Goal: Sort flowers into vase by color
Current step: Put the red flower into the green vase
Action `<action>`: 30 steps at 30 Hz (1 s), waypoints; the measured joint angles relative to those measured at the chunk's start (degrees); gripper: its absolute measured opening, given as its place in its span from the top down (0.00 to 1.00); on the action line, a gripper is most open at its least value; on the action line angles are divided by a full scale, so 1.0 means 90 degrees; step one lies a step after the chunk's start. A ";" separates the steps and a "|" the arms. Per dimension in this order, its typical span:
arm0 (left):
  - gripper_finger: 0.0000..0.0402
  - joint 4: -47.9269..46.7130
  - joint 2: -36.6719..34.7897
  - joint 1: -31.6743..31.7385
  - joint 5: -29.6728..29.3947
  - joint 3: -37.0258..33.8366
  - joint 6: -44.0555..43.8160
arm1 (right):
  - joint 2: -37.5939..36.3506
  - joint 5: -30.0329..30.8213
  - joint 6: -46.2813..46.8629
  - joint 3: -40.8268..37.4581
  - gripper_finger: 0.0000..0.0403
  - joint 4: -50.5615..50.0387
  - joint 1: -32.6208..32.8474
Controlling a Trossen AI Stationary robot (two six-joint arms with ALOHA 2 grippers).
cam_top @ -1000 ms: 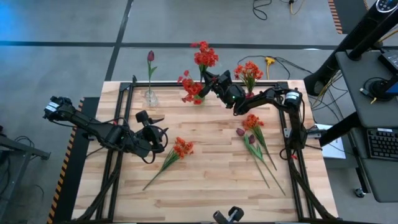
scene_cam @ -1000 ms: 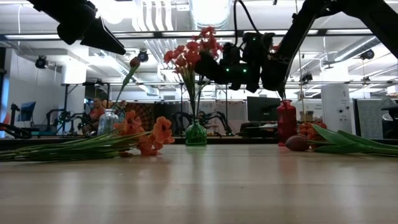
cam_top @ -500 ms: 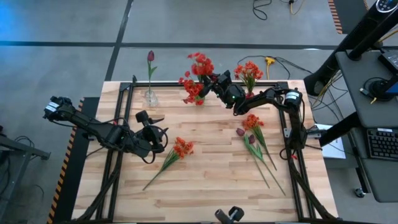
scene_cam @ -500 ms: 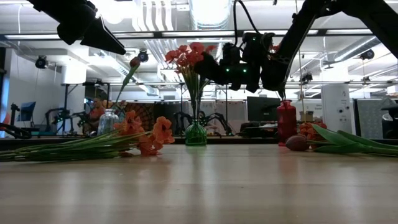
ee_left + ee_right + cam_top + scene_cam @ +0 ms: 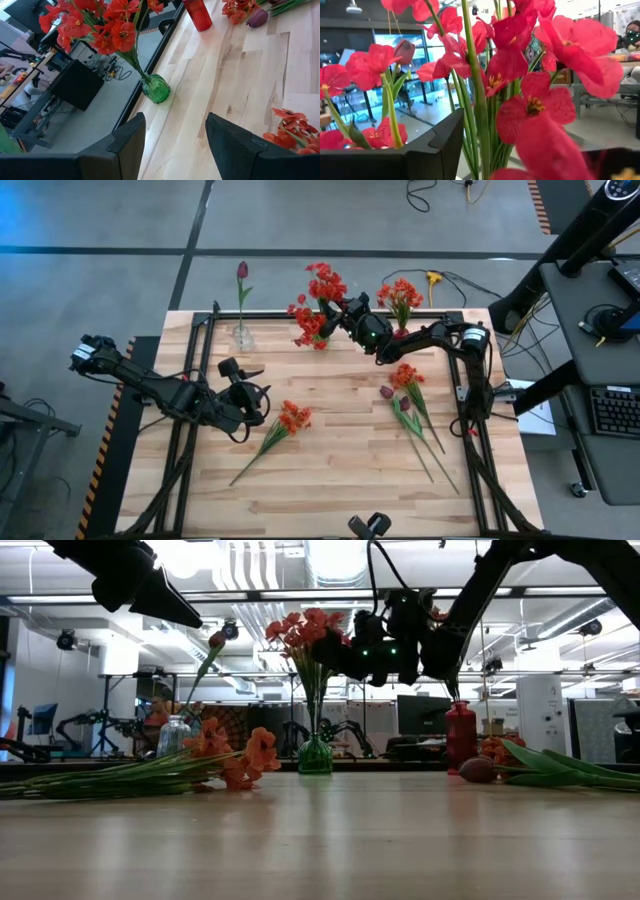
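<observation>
Right gripper sits up at the far edge of the surface, right at the red flowers standing in the green vase — its wrist view is filled with red blooms and green stems, one stem running between its fingers, but I cannot tell whether they pinch it or stand apart. Low view puts the gripper level with the bloom heads, well above the vase.

Beside it, towards the right arm's side, a red vase holds orange flowers. On the other side a clear vase holds one maroon tulip.

Left gripper hovers over the left half of the surface, fingers partly open, holding nothing. Just beside it lies a loose orange flower, stem running towards the near edge.

On the right half lies another pile — an orange flower and two maroon tulips, stems angled towards the near right corner.
</observation>
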 joint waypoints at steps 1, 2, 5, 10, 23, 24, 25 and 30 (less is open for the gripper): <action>0.53 0.0000 0.0000 0.0000 -0.0002 0.0000 0.0000 | -0.0048 -0.0002 0.0000 0.0000 0.56 -0.0095 0.0000; 0.53 0.0000 0.0000 0.0000 -0.0001 0.0000 0.0000 | -0.0102 -0.0002 0.0001 0.0000 0.55 -0.0183 0.0001; 0.53 0.0000 0.0000 0.0000 -0.0002 0.0000 0.0000 | -0.0233 0.0000 -0.0018 0.0000 0.53 -0.0506 0.0000; 0.53 -0.0002 0.0000 0.0000 0.0001 0.0000 0.0000 | -0.0376 -0.0002 0.0023 -0.0005 0.51 -0.0826 0.0000; 0.53 -0.0011 0.0000 0.0000 0.0000 0.0000 0.0000 | -0.0834 0.0001 0.0049 -0.0019 0.46 -0.1674 0.0041; 0.53 -0.0010 0.0000 0.0000 -0.0002 0.0000 0.0000 | -0.0867 0.0001 0.0064 -0.0017 0.45 -0.1748 0.0041; 0.53 -0.0015 0.0000 0.0000 0.0000 0.0000 0.0000 | -0.0896 0.0003 0.0081 -0.0018 0.45 -0.1792 0.0041; 0.53 -0.0019 0.0000 0.0000 -0.0001 0.0000 0.0000 | -0.0975 0.0003 0.0112 -0.0017 0.42 -0.1896 0.0044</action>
